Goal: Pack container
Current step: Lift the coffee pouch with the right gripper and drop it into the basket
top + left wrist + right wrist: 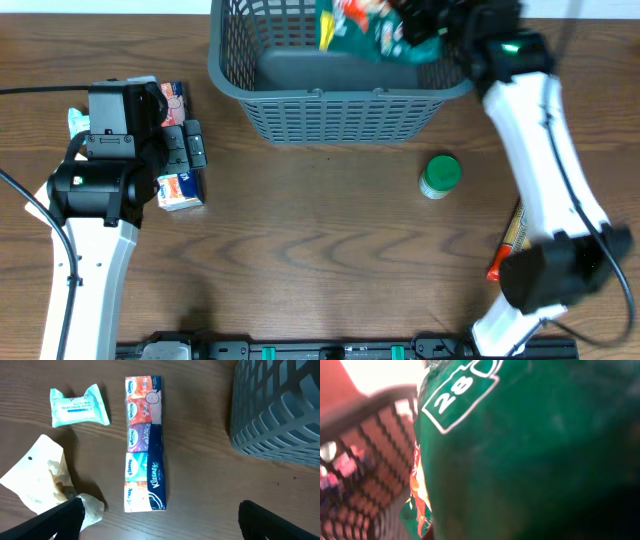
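Observation:
The container (340, 110), a dark grey lattice basket, stands at the back middle of the table; its corner shows in the left wrist view (275, 415) and its wall in the right wrist view (360, 460). My right gripper (428, 22) is shut on a green snack bag (365, 30) and holds it over the basket's right side. The bag (530, 450) fills the right wrist view and hides the fingers. My left gripper (162, 522) is open and empty high above a long pack of Kleenex tissues (145, 440) at the left of the table (180, 190).
A small green-lidded jar (440, 175) stands right of centre. A yellow and orange tube (510, 240) lies by the right arm's base. A pale blue wipes packet (79, 406) and a crumpled beige bag (37, 477) lie left of the tissues.

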`<action>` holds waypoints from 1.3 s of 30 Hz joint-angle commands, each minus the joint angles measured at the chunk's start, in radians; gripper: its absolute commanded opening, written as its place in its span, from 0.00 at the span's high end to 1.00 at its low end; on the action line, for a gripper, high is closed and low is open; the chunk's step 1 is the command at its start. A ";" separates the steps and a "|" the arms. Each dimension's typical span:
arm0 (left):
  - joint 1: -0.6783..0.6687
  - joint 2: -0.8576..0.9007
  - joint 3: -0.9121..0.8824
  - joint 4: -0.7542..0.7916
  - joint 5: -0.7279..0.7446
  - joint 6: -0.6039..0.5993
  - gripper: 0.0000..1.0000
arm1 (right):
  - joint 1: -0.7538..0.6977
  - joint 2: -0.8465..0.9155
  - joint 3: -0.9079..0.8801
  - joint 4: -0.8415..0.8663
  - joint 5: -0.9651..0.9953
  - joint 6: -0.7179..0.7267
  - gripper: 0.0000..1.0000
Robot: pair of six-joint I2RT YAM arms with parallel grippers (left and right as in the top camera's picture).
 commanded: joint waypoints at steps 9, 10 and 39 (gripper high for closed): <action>0.004 0.000 0.021 -0.013 -0.008 0.017 0.02 | 0.039 0.220 0.027 -0.077 -0.037 -0.047 0.99; 0.004 0.000 0.021 -0.014 -0.008 0.017 0.01 | 0.040 0.230 0.027 -0.083 -0.026 -0.043 0.99; 0.004 0.000 0.021 -0.021 -0.008 0.017 0.01 | -0.093 0.245 0.846 -0.750 0.290 0.274 0.01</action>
